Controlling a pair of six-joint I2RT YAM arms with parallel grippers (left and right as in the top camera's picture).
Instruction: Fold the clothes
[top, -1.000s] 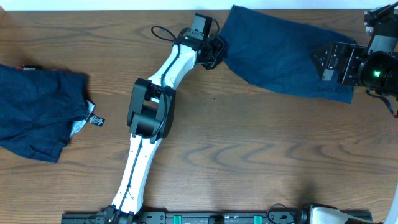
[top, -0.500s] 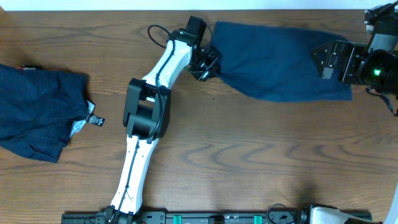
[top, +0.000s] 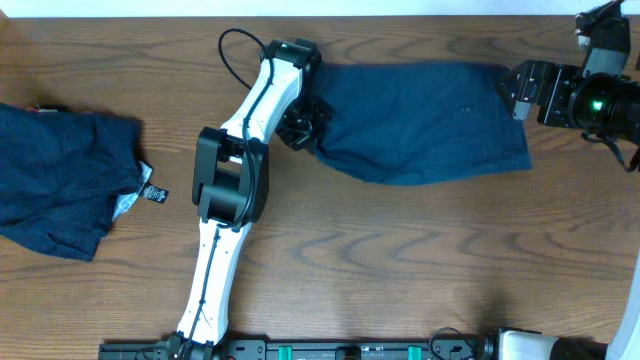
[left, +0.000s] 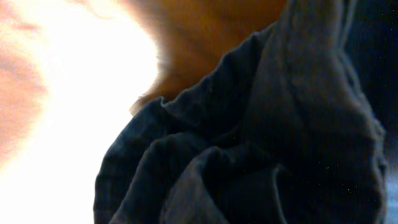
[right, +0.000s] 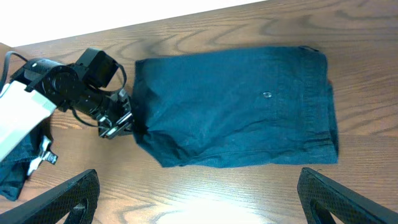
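Observation:
A navy garment (top: 430, 120) lies spread flat at the table's back right; it also shows in the right wrist view (right: 236, 106). My left gripper (top: 303, 125) is at its left edge, shut on bunched fabric that fills the left wrist view (left: 280, 124), hiding the jaws. My right gripper (top: 512, 90) hovers at the garment's right edge, open and empty, its fingers wide apart (right: 199, 199) over bare wood. A second navy garment (top: 60, 180) lies crumpled at the far left with white and black tags (top: 152, 192).
The left arm (top: 235, 180) stretches diagonally from the front edge across the table's middle. The right arm's body (top: 600, 100) sits at the back right corner. Bare wood (top: 420, 260) lies in front of the spread garment.
My left gripper has dragged the garment left and toward the front. The garment has slid out from under my right gripper and lies flatter and more level.

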